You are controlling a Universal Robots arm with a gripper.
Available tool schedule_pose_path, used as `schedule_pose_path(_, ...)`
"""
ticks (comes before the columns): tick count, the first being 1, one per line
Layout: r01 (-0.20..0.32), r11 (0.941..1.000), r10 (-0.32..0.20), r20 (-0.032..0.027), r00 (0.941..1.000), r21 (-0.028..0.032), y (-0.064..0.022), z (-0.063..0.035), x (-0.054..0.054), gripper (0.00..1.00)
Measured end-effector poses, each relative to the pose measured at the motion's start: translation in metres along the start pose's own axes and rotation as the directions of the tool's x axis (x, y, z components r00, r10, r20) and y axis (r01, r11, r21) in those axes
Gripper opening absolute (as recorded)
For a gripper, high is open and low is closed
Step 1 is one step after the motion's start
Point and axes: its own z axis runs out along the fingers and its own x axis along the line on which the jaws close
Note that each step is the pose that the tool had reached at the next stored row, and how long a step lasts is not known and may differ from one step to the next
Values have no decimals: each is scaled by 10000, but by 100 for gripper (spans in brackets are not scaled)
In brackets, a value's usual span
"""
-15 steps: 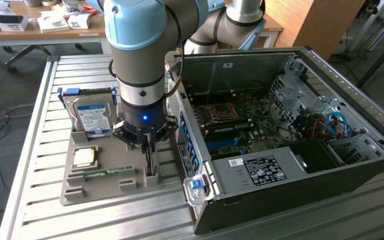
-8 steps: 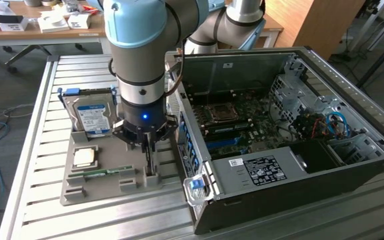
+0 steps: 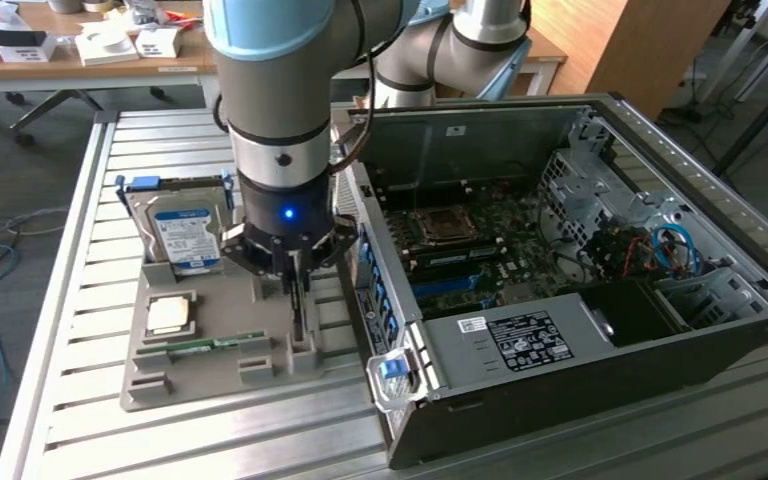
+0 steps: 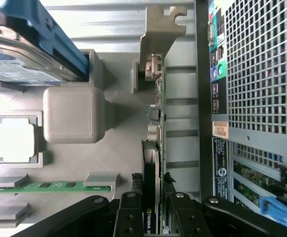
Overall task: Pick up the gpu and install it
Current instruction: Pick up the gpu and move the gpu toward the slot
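The gripper point(image 4: 153, 200) straddles the gpu point(image 4: 152, 163), which stands on edge in a gray holder tray point(image 3: 204, 375) beside the open computer case point(image 3: 598, 330). It has clamped. The card looks light, stiff and fragile, best held by its flat faces.

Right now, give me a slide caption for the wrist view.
Gripper at the gpu, which stands edge-on in the gray tray beside the rear grille of the computer case.

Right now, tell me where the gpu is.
In the exterior view the gpu stands on edge in the grey tray, along the side nearest the open computer case, directly under the end effector.
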Motion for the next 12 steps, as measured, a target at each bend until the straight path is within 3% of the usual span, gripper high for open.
schedule_pose_path(12, 125, 9999, -125, -5, 9999, -4, 19, -423, -9, 26)
